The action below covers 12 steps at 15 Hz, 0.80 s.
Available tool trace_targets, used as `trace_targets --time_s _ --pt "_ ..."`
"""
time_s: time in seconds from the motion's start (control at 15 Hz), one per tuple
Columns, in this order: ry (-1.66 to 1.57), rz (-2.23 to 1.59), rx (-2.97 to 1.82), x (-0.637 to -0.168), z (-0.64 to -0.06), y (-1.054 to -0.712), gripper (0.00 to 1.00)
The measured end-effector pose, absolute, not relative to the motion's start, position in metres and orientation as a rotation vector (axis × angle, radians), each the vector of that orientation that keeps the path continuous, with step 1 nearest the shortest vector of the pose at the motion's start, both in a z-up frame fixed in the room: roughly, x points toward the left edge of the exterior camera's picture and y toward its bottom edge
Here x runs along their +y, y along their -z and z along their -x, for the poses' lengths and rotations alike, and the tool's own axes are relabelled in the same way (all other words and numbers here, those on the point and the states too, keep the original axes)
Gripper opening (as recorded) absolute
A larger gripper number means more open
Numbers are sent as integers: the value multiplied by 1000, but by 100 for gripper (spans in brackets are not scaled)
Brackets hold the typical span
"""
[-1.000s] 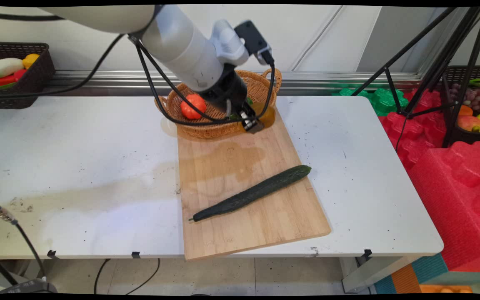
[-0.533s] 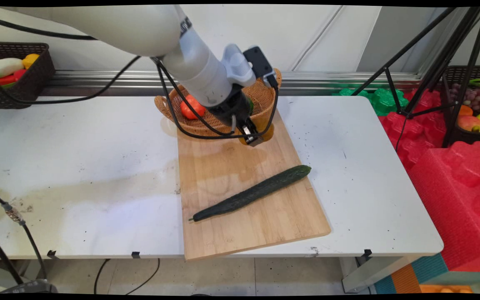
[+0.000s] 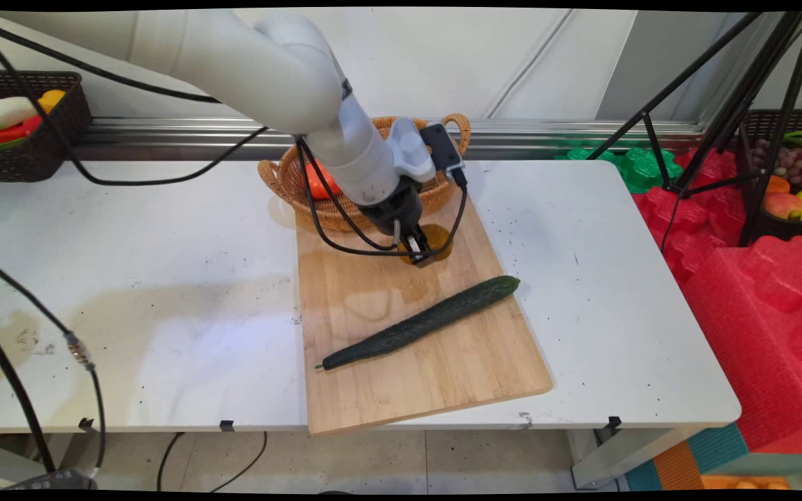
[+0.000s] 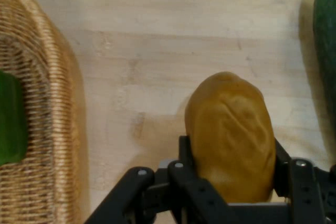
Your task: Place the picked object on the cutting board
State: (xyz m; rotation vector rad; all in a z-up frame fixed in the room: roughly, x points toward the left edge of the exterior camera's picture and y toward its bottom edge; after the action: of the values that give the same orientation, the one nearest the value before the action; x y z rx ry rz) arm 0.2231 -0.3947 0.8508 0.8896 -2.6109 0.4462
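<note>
Cutting board (image 3: 415, 334) of pale wood lay on the white table (image 3: 129, 278), its near edge overhanging the table's near side. A long dark green cucumber (image 3: 422, 322) rested diagonally across the board, stem end toward the near left, blunt end toward the far right. Beyond the cucumber, above the board's far part, the black gripper (image 3: 420, 252) hung low, its two fingers closed against the sides of a yellow-brown potato (image 4: 231, 135); in the hand view the potato filled the space between the fingers, with bare board around it and the cucumber's edge at the right margin. Whether the potato touched the board could not be told. Just beyond the gripper, a woven wicker basket (image 3: 282, 182) with two loop handles sat at the board's far end, holding a red-orange tomato (image 3: 317, 182) and a green item (image 4: 10, 121), largely hidden by the arm. At the far left, a dark basket (image 3: 32, 149) held white, yellow and red produce. Red and green foam blocks (image 3: 756, 292) stood off the table's right side, near a black tripod (image 3: 721, 111)
</note>
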Motion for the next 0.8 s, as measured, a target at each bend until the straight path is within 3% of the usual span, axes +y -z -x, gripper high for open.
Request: trace_targets --time_s 0.6,0.67,0.8 --pt "-403 -850 -2623 -410 -219 -818 0" --pt "-402 -846 -2620 -411 -219 -818 100" --pt "-401 -840 -2616 -411 -219 -818 100"
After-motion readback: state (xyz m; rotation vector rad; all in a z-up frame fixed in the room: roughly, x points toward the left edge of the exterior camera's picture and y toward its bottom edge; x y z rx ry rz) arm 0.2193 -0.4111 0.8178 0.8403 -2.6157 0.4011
